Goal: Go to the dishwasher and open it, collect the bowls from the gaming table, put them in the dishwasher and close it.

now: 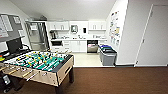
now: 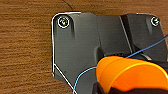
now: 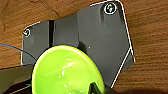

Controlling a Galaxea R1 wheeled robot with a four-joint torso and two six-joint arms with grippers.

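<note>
An orange bowl (image 2: pixel 130 72) hangs over the brown wood-pattern floor in the left wrist view, with my left gripper (image 2: pixel 103 88) shut on its rim. In the right wrist view a lime-green bowl (image 3: pixel 65 72) is held the same way by my right gripper (image 3: pixel 94 88). The dishwasher (image 1: pixel 92 46) stands far ahead under the kitchen counter, dark in its upper part; I cannot tell how far its door is down. The gaming table is in view close on the left.
A green-field foosball table (image 1: pixel 40 66) stands close on the left, its rods pointing toward me. Grey waste bins (image 1: pixel 108 55) sit right of the kitchen entrance by a white wall. A steel fridge (image 1: pixel 37 36) is at the back left. Brown floor (image 1: pixel 112 80) stretches ahead.
</note>
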